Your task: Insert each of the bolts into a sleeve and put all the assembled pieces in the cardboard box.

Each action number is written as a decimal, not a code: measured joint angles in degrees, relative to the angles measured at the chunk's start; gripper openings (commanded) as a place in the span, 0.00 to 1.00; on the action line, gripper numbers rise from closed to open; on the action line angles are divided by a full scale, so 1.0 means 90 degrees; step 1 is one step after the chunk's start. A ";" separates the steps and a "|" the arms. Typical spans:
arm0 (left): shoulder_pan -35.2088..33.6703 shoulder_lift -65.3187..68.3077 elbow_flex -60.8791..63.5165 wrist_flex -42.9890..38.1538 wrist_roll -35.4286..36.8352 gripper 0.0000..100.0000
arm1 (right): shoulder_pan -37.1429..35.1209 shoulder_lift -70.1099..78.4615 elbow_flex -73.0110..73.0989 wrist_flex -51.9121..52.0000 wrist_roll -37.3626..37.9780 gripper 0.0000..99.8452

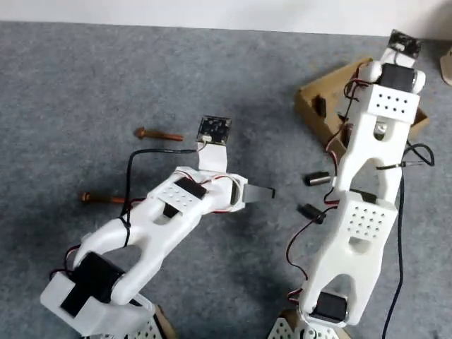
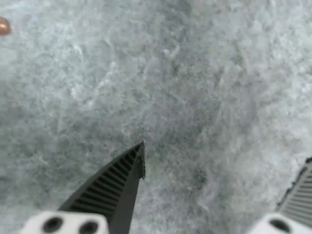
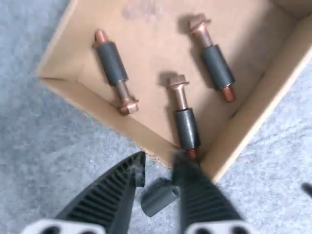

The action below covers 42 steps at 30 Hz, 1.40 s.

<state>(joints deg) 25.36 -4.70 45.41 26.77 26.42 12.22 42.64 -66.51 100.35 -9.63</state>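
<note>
The cardboard box (image 3: 117,119) holds three copper bolts, each pushed through a dark sleeve: one (image 3: 113,66), a second (image 3: 214,61) and a third (image 3: 184,122). My right gripper (image 3: 158,165) hovers nearly closed over the box's near corner, holding nothing. A loose sleeve (image 3: 158,197) lies on the carpet below, between its fingers. In the high view, two bare bolts (image 1: 159,133) (image 1: 102,198) lie left of my left arm, and two loose sleeves (image 1: 318,179) (image 1: 311,212) lie beside the right arm. My left gripper (image 2: 219,170) (image 1: 256,192) is wide open over bare carpet.
Grey carpet covers the table. The box (image 1: 311,99) sits at the back right, partly under the right arm. A bolt tip (image 2: 3,25) peeks in at the edge of the left wrist view. Open carpet lies between the two arms.
</note>
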 measured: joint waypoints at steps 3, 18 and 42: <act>-0.0029 0.0000 0.0000 0.0000 0.0000 0.44 | 0.0000 -0.0098 0.0313 0.0000 -0.0342 0.01; -0.0215 0.0000 -0.0117 0.0000 0.0000 0.44 | -0.0029 -0.0127 0.2872 0.0000 -0.2149 0.09; -0.0195 0.0000 -0.0117 0.0000 0.0000 0.44 | -0.0586 -0.0293 0.4122 0.0000 -0.2168 0.20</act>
<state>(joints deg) 23.60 -4.70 44.35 26.77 26.42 6.95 40.00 -29.41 100.35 -29.14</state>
